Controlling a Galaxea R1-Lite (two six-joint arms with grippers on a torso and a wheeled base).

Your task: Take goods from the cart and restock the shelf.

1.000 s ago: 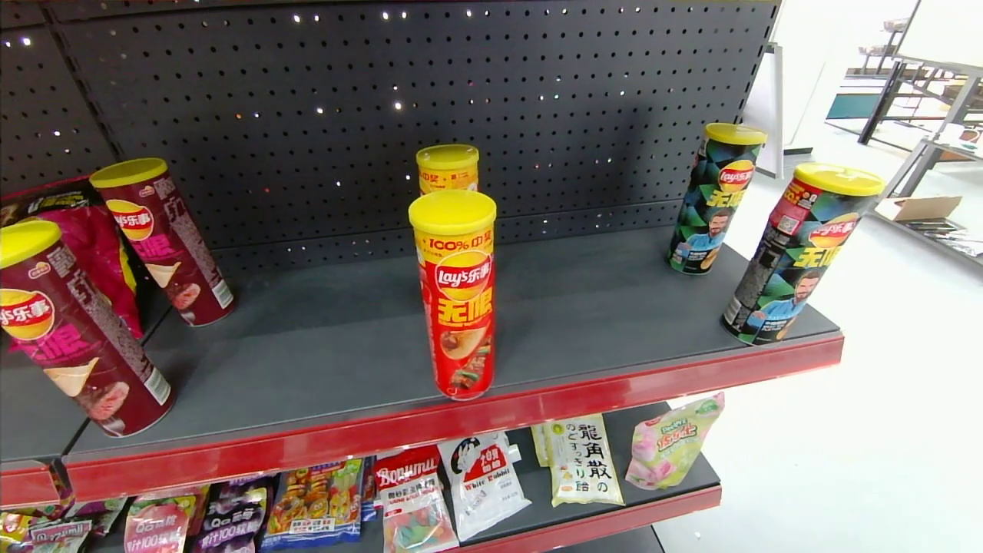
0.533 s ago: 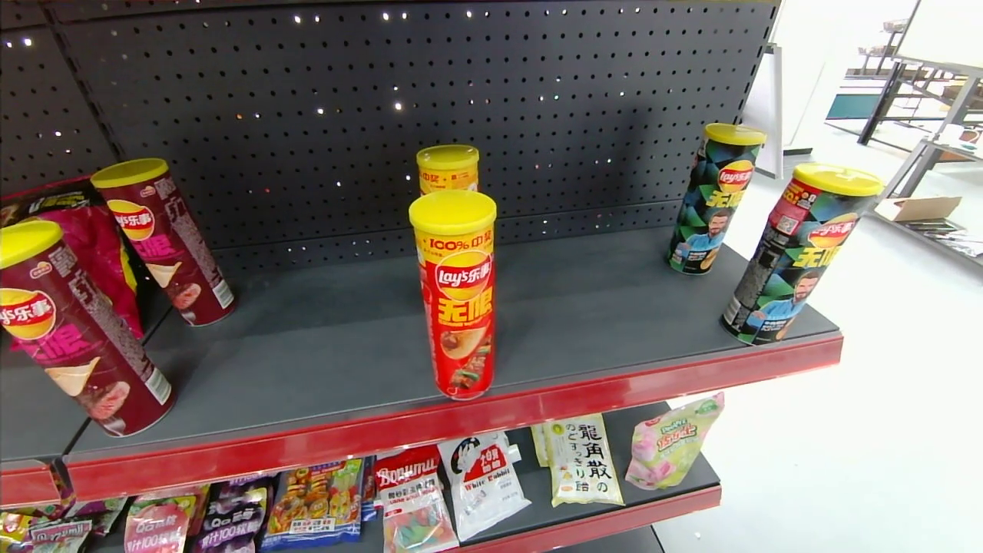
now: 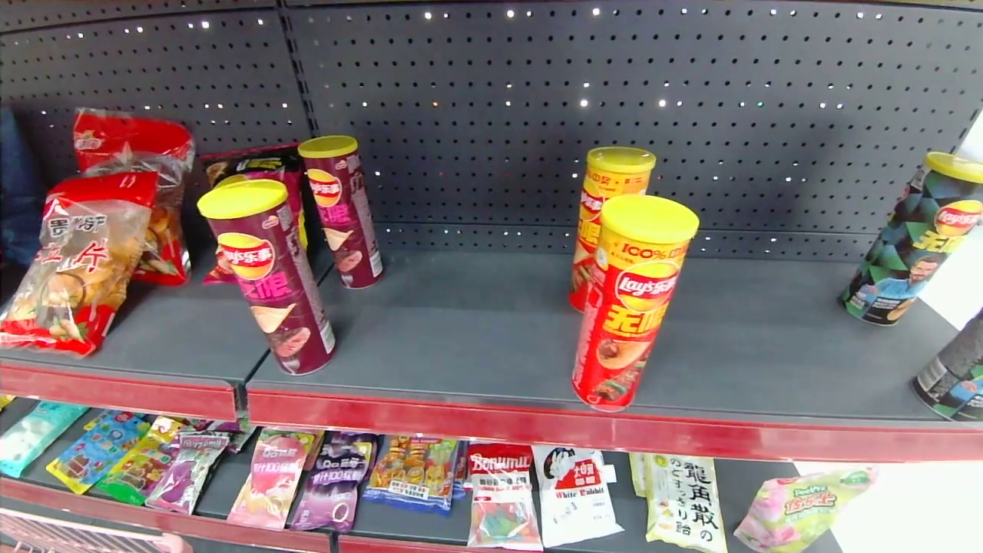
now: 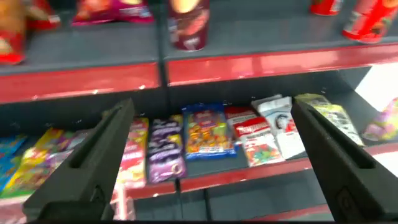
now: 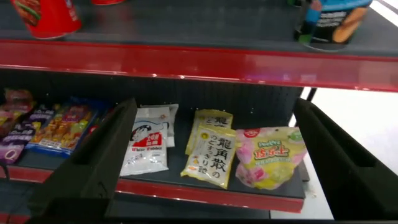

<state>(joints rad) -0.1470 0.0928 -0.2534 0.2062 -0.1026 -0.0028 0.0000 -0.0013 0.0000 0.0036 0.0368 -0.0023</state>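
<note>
We're at the shelf (image 3: 476,330) and both arms hang low with nothing in them. The left gripper (image 4: 211,109) has its two dark fingers spread wide around empty air, and the right gripper (image 5: 214,106) is the same, wide apart and bare. Up top, a red can (image 3: 633,299) stands right at the front lip with a yellow can (image 3: 614,192) close behind it. A purple can (image 3: 269,280) stands at the front off to the left, a green can (image 3: 910,238) far right, and snack bags (image 3: 77,261) sit at the left end, with broad bare gaps between the cans for new stock. I'd judge these cans light and stiff, with smooth, slightly slick walls, and tall enough to topple on a careless set-down. The best hold is round the middle of the body, below the plastic lid, fingers square to the wall. The head view lays out the whole top board and its gaps. The wrist views look in from lower, at the packets (image 4: 205,134) lying on the board beneath, and they show the fingers' spread. And the cart? A pinkish wire bar (image 3: 77,530) in the head view's lower corner may be its rim, but too little shows to be sure.
</note>
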